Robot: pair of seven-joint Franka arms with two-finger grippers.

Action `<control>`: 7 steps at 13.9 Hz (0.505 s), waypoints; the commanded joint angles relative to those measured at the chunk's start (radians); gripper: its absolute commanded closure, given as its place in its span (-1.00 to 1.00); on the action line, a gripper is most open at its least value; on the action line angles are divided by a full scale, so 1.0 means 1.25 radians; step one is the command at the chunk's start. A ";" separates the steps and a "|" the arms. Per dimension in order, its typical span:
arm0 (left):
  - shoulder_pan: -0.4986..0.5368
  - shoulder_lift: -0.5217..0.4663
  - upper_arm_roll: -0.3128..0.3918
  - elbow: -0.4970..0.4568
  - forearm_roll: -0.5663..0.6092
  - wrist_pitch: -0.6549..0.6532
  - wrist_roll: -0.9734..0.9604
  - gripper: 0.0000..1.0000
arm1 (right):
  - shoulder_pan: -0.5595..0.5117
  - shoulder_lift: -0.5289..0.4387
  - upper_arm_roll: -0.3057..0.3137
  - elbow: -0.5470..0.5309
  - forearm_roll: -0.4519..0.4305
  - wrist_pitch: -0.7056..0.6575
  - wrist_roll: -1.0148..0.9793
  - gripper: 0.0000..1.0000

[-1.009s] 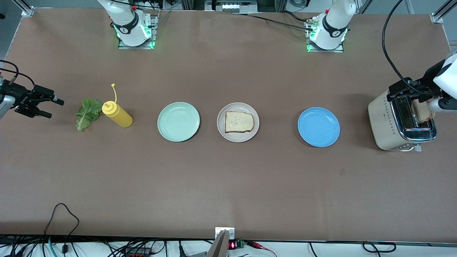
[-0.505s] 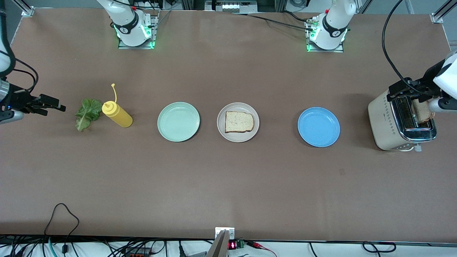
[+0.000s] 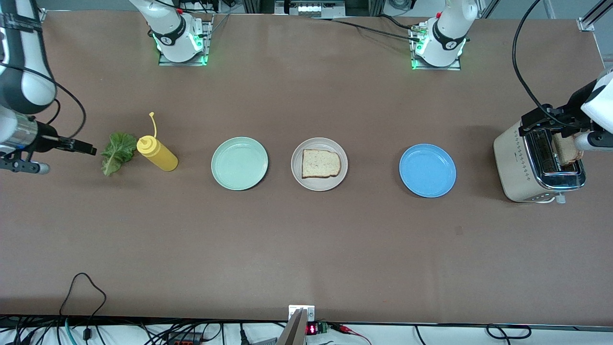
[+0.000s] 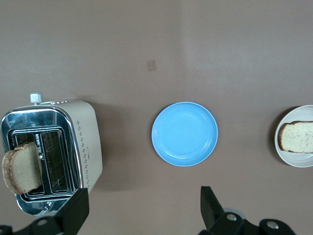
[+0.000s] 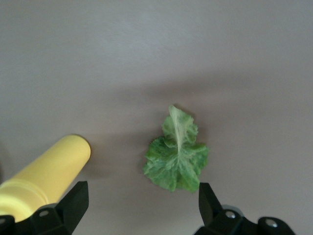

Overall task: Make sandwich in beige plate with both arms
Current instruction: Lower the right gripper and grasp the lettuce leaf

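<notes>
The beige plate (image 3: 319, 186) sits mid-table with one bread slice (image 3: 321, 163) lying on it; both also show in the left wrist view, the plate (image 4: 293, 159) and the slice (image 4: 297, 136). A second bread slice (image 3: 568, 149) stands in the toaster's slot (image 4: 21, 167). The green lettuce leaf (image 3: 117, 153) lies on the table toward the right arm's end (image 5: 177, 157). My right gripper (image 3: 88, 149) is open and empty still high above the table. My left gripper (image 3: 540, 120) is open and empty, up beside the toaster (image 4: 142, 210).
A yellow squeeze bottle (image 3: 158, 153) lies right beside the lettuce (image 5: 46, 178). A mint green plate (image 3: 239, 163) and a blue plate (image 3: 427, 170) flank the beige plate. The cream toaster (image 3: 517, 167) stands at the left arm's end of the table.
My right gripper has turned and moved toward the lettuce leaf, with more of its arm now in view. The left arm has not moved.
</notes>
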 commanded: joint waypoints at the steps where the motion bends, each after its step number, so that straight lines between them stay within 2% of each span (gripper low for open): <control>1: -0.001 -0.015 -0.002 -0.017 0.021 0.002 0.007 -1.00 | 0.016 0.032 -0.005 0.007 -0.029 0.008 0.112 -1.00; 7: -0.002 -0.015 -0.002 -0.017 0.021 0.002 0.007 -1.00 | -0.019 0.111 -0.011 -0.011 -0.057 0.102 0.144 -1.00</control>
